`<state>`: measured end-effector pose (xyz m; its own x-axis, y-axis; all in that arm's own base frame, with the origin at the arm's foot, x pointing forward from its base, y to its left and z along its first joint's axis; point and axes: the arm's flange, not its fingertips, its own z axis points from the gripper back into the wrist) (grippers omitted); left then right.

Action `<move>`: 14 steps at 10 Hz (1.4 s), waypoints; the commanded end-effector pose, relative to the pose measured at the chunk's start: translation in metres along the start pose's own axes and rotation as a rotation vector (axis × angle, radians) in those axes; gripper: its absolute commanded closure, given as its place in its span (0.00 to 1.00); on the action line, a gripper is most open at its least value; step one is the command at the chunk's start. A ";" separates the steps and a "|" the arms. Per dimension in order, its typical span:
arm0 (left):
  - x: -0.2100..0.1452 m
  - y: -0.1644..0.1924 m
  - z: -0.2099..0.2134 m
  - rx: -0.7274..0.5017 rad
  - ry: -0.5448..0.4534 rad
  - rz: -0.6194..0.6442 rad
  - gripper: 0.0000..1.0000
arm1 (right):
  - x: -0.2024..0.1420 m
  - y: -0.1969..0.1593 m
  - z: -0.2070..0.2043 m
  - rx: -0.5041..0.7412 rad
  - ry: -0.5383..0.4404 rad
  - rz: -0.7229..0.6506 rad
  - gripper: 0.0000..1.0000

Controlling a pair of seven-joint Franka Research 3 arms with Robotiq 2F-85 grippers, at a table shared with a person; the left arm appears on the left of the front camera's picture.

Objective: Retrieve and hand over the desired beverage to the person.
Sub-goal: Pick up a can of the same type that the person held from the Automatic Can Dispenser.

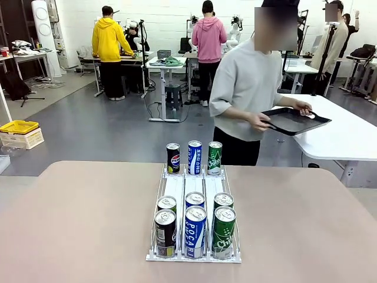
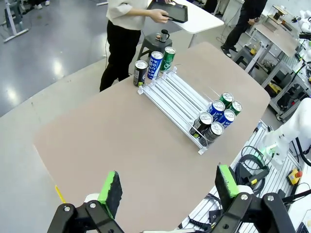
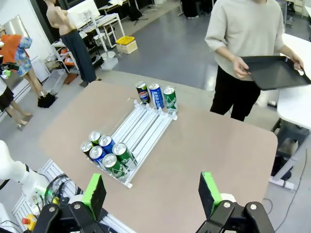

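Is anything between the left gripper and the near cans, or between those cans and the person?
Nothing visible lies between the open left gripper and the near cans, just bare table. Toward the person, three far cans stand upright at the rack's far end. The person holds a black tray beyond the table edge.

Pale brown matte desk (image 1: 76,218), rounded corners, in foreground. Beyond it glossy grey floor (image 1: 88,127), overhead light reflected in patches. White painted back wall (image 1: 165,17). Tall white column-shaped appliance (image 1: 42,23) at far left. White-topped work desks (image 1: 168,66) along back, dark stool (image 1: 175,94) beside. Large white rounded desk (image 1: 347,138) at right. Yellow plastic tray (image 1: 19,126) atop white crate (image 1: 23,140), on floor at left.
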<state>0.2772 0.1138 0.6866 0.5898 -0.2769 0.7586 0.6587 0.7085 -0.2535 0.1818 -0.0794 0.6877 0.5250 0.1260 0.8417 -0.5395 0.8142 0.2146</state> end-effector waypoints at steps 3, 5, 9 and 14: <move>0.002 0.000 0.002 -0.008 -0.004 -0.013 0.00 | 0.000 0.001 -0.002 0.011 0.001 0.005 0.00; 0.002 0.000 0.002 -0.008 -0.004 -0.013 0.00 | 0.000 0.001 -0.002 0.011 0.001 0.005 0.00; 0.002 0.000 0.002 -0.008 -0.004 -0.013 0.00 | 0.000 0.001 -0.002 0.011 0.001 0.005 0.00; 0.002 0.000 0.002 -0.008 -0.004 -0.013 0.00 | 0.000 0.001 -0.002 0.011 0.001 0.005 0.00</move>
<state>0.2770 0.1140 0.6866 0.5903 -0.2766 0.7584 0.6583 0.7087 -0.2539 0.1818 -0.0794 0.6877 0.5249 0.1260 0.8418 -0.5395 0.8142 0.2145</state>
